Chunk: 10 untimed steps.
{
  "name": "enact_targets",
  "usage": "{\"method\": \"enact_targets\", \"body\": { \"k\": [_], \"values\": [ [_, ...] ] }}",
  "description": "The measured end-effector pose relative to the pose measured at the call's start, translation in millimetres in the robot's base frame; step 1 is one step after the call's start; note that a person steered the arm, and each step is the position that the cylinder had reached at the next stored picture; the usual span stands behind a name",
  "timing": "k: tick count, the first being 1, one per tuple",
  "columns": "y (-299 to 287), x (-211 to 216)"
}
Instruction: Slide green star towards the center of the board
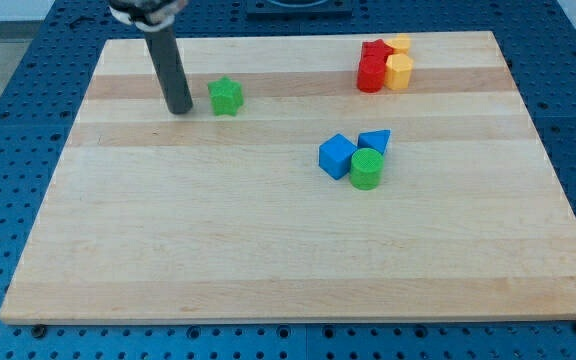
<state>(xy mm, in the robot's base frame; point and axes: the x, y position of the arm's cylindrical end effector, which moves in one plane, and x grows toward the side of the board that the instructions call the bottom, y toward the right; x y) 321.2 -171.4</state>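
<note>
- The green star sits on the wooden worktop, near its top-left part.
- My tip, the end of a plain dark rod tool with nothing to spread or pinch, stands just left of the star, not clearly touching.
- Well right of the star lie a blue cube and a green cylinder.

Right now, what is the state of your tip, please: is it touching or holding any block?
My tip: no pincer, holds nothing; it stands just to the view's left of the green star, a small gap between them.
</note>
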Motion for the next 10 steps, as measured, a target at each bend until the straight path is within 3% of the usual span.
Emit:
{"method": "enact_targets", "body": {
  "k": [1, 3, 5, 9, 10],
  "values": [
    [11.2, -17.8],
    [67.5, -13.1],
    [72.5, -3.9],
    [76.6, 45.4],
    [119.5, 62.2]
  ]
}}
